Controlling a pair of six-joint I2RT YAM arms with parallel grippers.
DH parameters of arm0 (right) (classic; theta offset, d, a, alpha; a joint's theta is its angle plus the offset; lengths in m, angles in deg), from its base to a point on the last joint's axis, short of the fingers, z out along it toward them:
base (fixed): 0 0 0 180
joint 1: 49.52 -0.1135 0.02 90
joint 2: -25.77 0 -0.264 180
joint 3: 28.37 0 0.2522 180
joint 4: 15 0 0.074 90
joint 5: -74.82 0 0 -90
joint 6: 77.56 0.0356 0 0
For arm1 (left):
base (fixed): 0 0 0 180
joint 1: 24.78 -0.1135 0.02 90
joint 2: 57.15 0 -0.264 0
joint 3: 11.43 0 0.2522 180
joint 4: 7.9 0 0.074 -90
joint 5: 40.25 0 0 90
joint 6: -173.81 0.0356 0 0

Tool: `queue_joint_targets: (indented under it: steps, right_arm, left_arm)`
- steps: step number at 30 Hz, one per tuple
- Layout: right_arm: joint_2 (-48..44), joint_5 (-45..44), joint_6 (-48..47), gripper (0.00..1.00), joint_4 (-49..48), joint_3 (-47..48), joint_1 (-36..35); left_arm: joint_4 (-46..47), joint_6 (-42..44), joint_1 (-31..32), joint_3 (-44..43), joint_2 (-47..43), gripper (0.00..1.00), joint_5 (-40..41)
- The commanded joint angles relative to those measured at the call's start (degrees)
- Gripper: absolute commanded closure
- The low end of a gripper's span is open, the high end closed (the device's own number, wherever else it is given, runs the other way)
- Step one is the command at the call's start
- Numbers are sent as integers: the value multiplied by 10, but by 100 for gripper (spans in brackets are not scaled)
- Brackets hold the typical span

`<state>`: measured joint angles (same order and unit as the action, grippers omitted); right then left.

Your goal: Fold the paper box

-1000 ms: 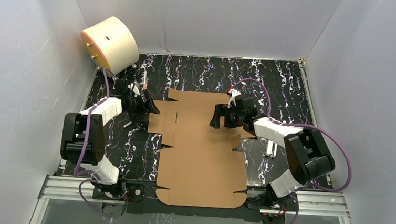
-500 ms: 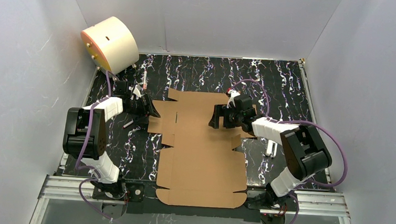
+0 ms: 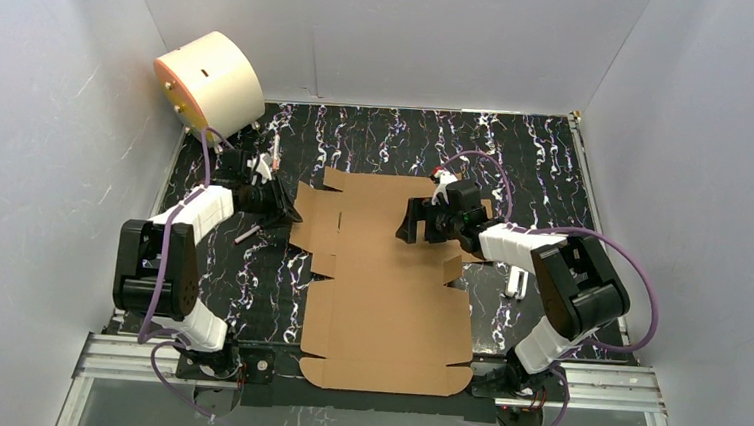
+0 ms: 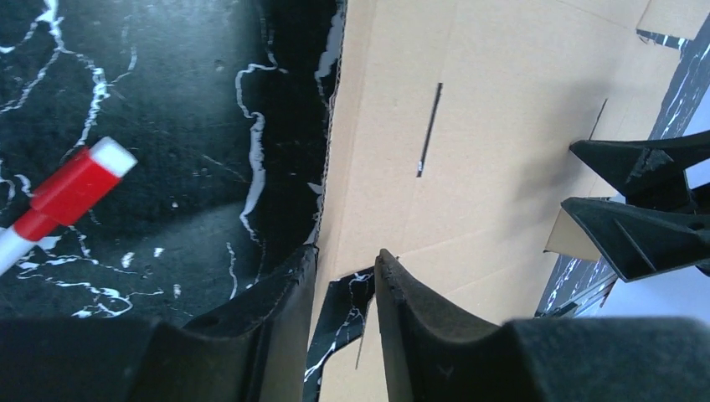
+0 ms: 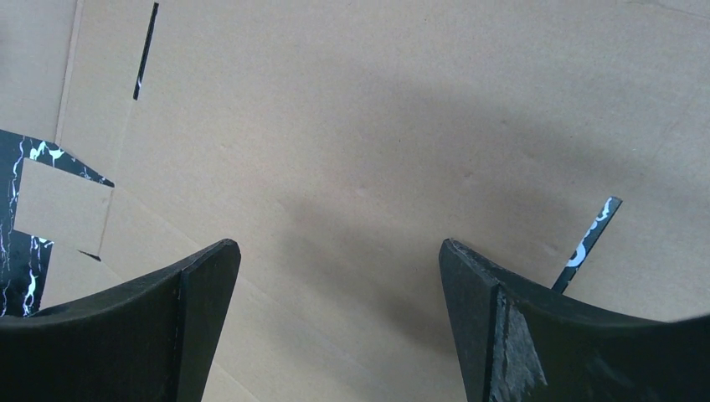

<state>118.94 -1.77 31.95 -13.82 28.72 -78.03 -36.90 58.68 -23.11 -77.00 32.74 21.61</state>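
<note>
Top external: flat paper box (image 3: 387, 294) runs toward far edge of desk (image 3: 379, 133). Left tool (image 3: 291, 207), narrow, at its left flap; right tool (image 3: 405, 224) wide.

I'm seeing the paper box (image 3: 389, 274), a flat brown corrugated cardboard sheet, showing a matt, dry paper face, and the left wrist view is picking up fluting along its cut edge. The black marble-patterned tabletop with white veins (image 3: 379, 133) is reading smooth, with a faint sheen. The left gripper (image 4: 345, 255) is showing black fingers (image 4: 419, 327) with a grainy matt skin; the right gripper (image 5: 336, 247) is looking equally dull. The red-and-white marker pen (image 4: 63, 197) is gleaming like smooth plastic. The silver ribbed rail (image 3: 112, 357) is looking metallic.
</note>
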Motion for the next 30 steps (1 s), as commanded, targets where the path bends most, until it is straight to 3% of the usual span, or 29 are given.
queue_joint_targets:
  steps: [1,10,30]
  right_arm:
    - [14,14,8,2,-20,-5,-1]
    - [18,21,13,3,-29,-9,-1]
    - [19,22,18,3,-37,-12,-1]
  left_arm:
    - [-32,-1,27,-28,-32,69,-2]
    - [-47,-4,90,-63,-35,53,44]
    - [-48,-37,180,-113,-35,39,66]
